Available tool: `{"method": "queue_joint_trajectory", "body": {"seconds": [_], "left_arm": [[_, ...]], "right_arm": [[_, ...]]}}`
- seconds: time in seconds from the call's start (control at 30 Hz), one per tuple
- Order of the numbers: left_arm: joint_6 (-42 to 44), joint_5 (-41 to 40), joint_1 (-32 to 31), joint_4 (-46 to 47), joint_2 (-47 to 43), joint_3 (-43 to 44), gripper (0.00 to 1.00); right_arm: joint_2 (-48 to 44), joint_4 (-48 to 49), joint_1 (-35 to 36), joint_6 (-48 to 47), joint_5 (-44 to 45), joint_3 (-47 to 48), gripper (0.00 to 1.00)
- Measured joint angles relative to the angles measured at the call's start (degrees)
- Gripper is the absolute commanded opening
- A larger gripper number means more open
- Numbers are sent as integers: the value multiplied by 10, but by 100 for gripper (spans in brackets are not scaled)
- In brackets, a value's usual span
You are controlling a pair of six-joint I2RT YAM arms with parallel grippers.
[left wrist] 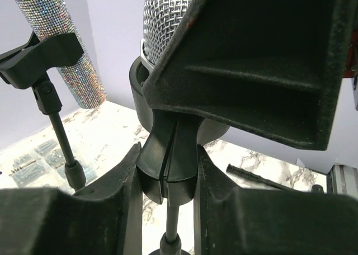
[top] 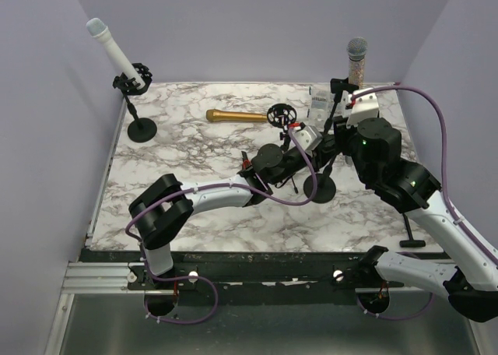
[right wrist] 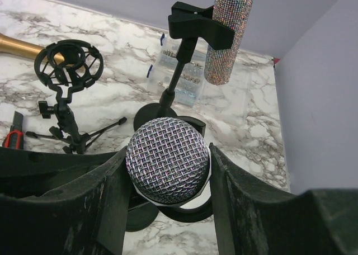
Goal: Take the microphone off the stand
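The microphone (right wrist: 166,160), with a silver mesh head (left wrist: 165,14), stands upright in the black clip (left wrist: 168,154) of its stand, whose round base (top: 320,188) rests on the marble table. My right gripper (right wrist: 168,157) is shut on the mesh head from both sides. Below it, my left gripper (left wrist: 168,174) is shut on the stand's clip, above the thin pole (left wrist: 172,221). In the top view the two grippers meet right of the table's centre, toward the back, and they hide the microphone there.
A glitter microphone (right wrist: 229,31) sits in another stand just behind. An empty shock-mount stand (right wrist: 68,65) and a gold microphone (top: 237,116) lie to the left. A white microphone on a stand (top: 117,55) is at the back left. A screw box (right wrist: 182,70) sits near the back wall.
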Motion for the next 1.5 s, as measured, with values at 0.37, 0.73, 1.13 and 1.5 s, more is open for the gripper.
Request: {"method": "queue_joint_trajectory", "body": {"seconds": [0.37,0.73,1.13,1.5], "left_arm": [[2,2,3,-5,0,0,0],[-4,9,5,-20,0,8,0],[-15,16,9,-67,-1,30,0],[-46,17,14,-117,-8,42,81]], "right_arm": [[4,7,0,-9,-3,13,9],[11,25,0,-17,10,154,1],[-70,95,1,5,-1,174,1],[-86,144,1,16,-17,215,1]]}}
